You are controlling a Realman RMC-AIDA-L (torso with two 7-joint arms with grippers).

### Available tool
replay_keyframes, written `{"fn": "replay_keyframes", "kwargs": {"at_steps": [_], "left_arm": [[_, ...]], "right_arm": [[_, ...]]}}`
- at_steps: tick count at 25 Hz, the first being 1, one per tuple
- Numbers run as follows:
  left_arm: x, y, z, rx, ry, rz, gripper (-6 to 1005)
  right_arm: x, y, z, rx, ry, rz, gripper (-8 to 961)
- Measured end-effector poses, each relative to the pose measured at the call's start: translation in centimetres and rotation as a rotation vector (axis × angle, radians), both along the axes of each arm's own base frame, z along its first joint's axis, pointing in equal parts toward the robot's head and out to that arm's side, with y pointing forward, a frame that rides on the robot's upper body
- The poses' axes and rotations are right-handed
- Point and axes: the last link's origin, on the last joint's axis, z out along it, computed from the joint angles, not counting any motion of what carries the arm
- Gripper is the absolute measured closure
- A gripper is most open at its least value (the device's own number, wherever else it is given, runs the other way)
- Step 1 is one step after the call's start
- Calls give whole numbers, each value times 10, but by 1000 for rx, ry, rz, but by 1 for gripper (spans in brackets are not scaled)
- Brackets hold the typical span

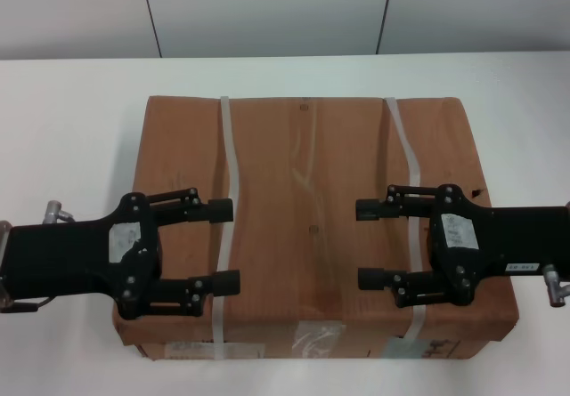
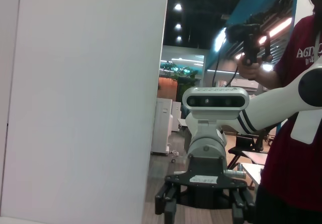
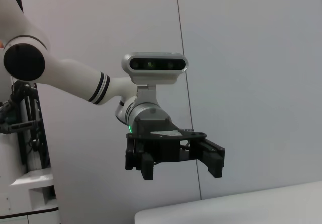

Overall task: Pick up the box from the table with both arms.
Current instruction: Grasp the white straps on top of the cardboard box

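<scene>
1. The box (image 1: 312,227) was seen lying flat by the near edge of the table (image 1: 71,111), centred.
2. The left gripper (image 1: 226,246) and right gripper (image 1: 370,244) were held spread wide above its lid, facing each other, holding nothing, presumably staged before flanking its sides.

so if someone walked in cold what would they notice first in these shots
A large brown cardboard box bound by two whitish straps fills the middle of the white table. Two black grippers face each other above its top with fingers spread: the left gripper over the box's left part, the right gripper over its right part. In the left wrist view, a person in a dark red shirt stands behind the right arm, holding a handheld device up.
</scene>
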Motion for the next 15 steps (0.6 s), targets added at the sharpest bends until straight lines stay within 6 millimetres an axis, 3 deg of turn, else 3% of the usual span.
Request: {"fn": "replay_keyframes", "kwargs": {"at_steps": [15], "left_arm": [[3,2,-1,5,-11,-2,208]], "right_arm": [[3,1,1,27,-5,-10,168]]}}
